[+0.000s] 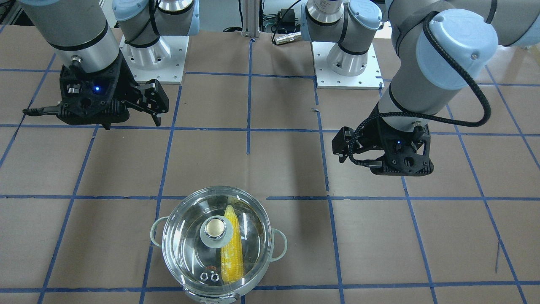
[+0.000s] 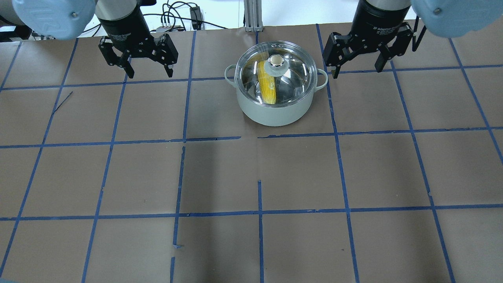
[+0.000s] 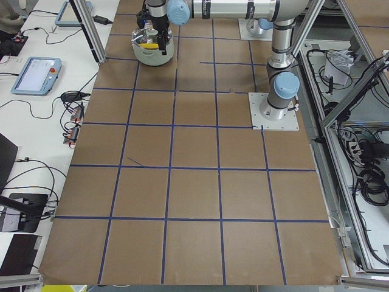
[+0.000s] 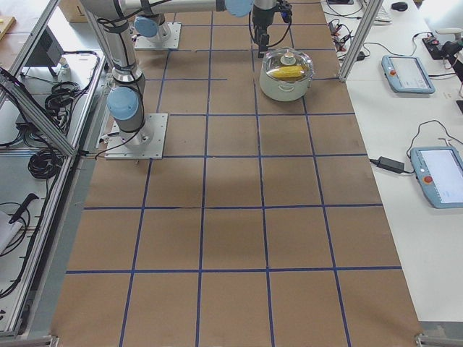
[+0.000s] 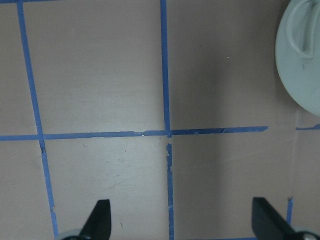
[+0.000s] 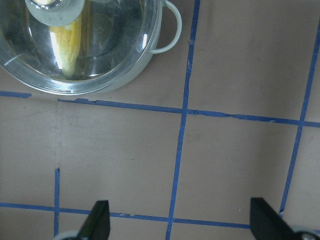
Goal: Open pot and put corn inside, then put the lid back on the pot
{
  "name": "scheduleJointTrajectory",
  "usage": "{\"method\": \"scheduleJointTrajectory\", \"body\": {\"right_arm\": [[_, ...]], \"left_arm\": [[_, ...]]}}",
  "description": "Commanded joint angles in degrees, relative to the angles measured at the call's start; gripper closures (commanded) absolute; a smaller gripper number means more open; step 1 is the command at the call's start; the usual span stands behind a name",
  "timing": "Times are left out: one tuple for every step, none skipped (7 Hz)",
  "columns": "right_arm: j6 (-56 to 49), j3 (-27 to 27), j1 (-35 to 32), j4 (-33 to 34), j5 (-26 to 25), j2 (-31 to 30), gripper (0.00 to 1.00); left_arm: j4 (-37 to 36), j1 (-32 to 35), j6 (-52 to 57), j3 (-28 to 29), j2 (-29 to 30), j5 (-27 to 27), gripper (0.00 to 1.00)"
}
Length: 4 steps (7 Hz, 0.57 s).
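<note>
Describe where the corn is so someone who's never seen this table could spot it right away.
On the brown, blue-lined table stands a single pale green pot. Inside it, under the clear glass lid, lies the corn, the only yellow thing on the table.

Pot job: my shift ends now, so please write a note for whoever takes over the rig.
Left claw: open, empty, beside the pot, not touching it.
Right claw: open, empty, on the pot's other side.
Corn lies inside the pot; lid sits on top.
Done: corn in, lid on.
Left: nothing that shows.
</note>
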<state>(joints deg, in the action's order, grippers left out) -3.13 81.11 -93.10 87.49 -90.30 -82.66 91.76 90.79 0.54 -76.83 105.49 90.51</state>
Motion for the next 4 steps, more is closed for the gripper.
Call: {"method": "scheduleJointTrajectory", "body": {"right_arm": [[0.1, -0.2, -0.1, 0.1, 0.1, 0.3, 0.0], [0.1, -0.2, -0.1, 0.2, 0.0, 0.3, 0.0], [0.1, -0.3, 0.1, 0.2, 0.0, 0.3, 0.0], [0.1, -0.2, 0.1, 0.2, 0.0, 0.3, 0.0]], "left_arm": [[0.1, 0.0, 0.0, 0.0, 0.1, 0.1, 0.0], [0.8, 0.0, 0.0, 0.3, 0.0, 0.0, 0.0], [3.3, 0.2, 0.0, 1.2, -0.3, -0.2, 0.0], [5.4, 0.2, 0.0, 1.2, -0.6, -0.3, 0.0]]}}
